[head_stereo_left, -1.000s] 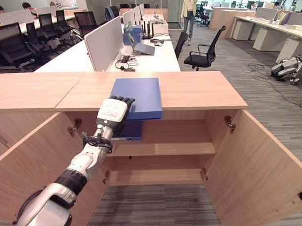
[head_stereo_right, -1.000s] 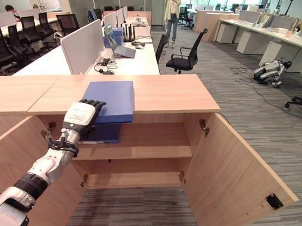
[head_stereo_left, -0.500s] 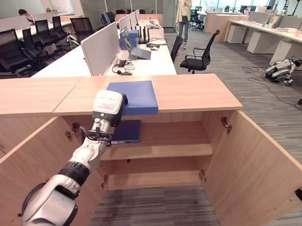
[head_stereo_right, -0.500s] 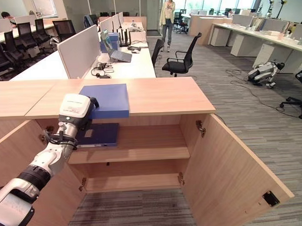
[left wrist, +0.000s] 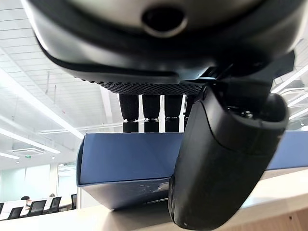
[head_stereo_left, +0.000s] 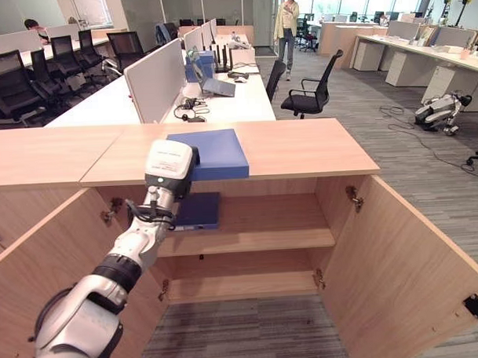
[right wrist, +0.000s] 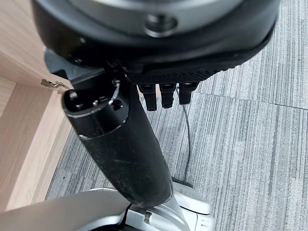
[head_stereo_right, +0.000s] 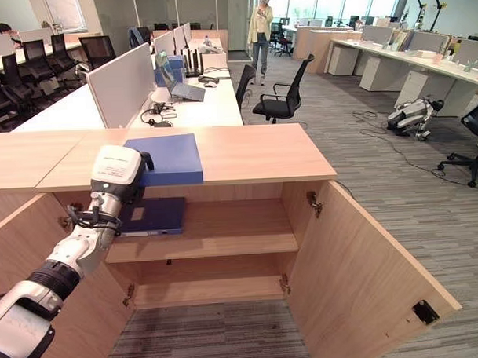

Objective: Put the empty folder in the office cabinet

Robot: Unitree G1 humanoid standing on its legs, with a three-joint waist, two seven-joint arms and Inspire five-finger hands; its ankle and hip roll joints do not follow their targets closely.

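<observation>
- The blue folder (head_stereo_left: 209, 151) is seen tilted, its near edge lifted, on the cabinet top (head_stereo_left: 301, 149), overhanging its front edge.
- It is pinched at its near left corner by the left hand (head_stereo_left: 169, 166), fingers above, thumb below.
- The right hand (right wrist: 144, 139) is held relaxed, fingers straight, over the carpet (right wrist: 250, 144).
- Another blue folder (head_stereo_left: 198, 210) is seen on the upper shelf (head_stereo_left: 264, 225) of the open cabinet.

The cabinet (head_stereo_left: 301, 149) looks like pale wood laminate with a smooth matt grain, its hinges (head_stereo_left: 353, 197) bright metal. The blue folder (head_stereo_left: 210, 152) on its top has a matt, card-like cover. The left hand (left wrist: 226, 144) is dark matt plastic, stippled under the palm, and the floor (right wrist: 250, 134) is grey ribbed carpet.
</observation>
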